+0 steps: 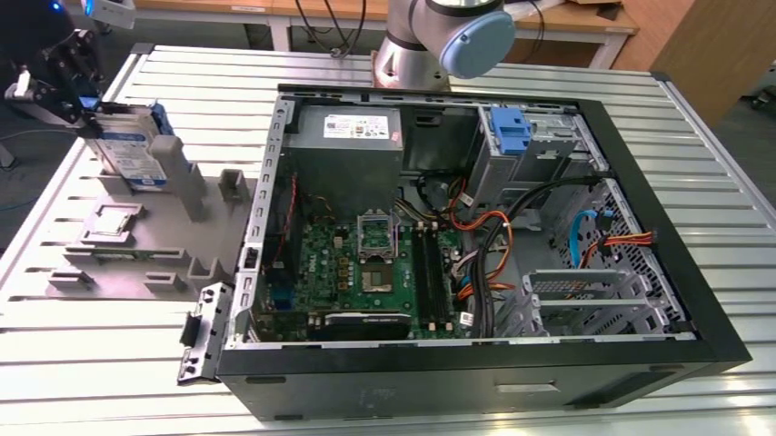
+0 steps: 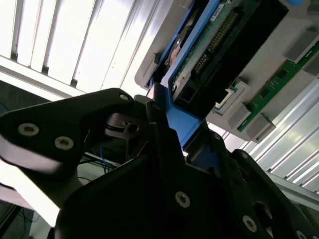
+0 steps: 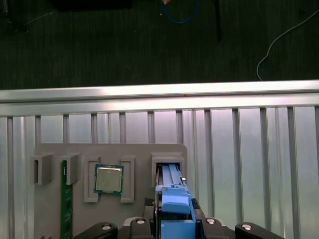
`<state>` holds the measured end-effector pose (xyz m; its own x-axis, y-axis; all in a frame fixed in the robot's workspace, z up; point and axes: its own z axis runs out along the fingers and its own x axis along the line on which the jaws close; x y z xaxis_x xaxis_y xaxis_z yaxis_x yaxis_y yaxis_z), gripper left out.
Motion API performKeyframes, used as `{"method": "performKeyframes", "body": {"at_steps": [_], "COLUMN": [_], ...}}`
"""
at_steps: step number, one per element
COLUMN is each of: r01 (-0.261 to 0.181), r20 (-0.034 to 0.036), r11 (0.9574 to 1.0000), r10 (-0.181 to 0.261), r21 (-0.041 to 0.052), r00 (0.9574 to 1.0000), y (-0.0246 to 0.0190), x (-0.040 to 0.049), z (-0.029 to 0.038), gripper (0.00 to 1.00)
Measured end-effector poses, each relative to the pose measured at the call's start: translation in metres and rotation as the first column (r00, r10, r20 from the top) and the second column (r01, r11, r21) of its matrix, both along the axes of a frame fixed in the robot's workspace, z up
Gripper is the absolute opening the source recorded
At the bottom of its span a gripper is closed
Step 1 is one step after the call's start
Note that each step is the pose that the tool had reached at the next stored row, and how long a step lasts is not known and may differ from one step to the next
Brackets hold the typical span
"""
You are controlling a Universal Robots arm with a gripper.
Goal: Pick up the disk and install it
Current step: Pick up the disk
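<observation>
End effector [image 2: 172,127] around blue-framed disk [image 1: 131,150]

Slatted metal table [image 1: 97,363], grey parts holder [image 1: 122,263], open computer case [image 1: 485,372]

Ribbed metal tabletop [image 1: 679,182] above a dark carpeted floor [image 3: 124,45]; wooden benches [image 1: 243,7] behind, wooden cabinet [image 1: 710,50] at the exterior view's right.

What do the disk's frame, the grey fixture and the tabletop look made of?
The frame round the disk looks like blue moulded plastic: matte, ribbed. The fixture is probably plastic too, with a flat matte grey surface and blocky pockets. The tabletop is likely aluminium: bright silver slats with glare.
</observation>
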<state>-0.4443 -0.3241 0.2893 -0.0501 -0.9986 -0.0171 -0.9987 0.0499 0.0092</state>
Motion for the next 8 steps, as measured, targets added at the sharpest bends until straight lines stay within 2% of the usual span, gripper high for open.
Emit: {"method": "performKeyframes", "body": {"at_steps": [2,8], "r01": [0.0,-0.001], "r20": [0.0,0.0], "r11": [1.0,1.0], "r10": [0.0,0.001], "r21": [0.0,0.0001], "r00": [1.0,1.0], "y": [0.0,0.0], "x": [0.0,0.0], "z": [0.0,0.0006], "gripper": [0.36,0.36]}}
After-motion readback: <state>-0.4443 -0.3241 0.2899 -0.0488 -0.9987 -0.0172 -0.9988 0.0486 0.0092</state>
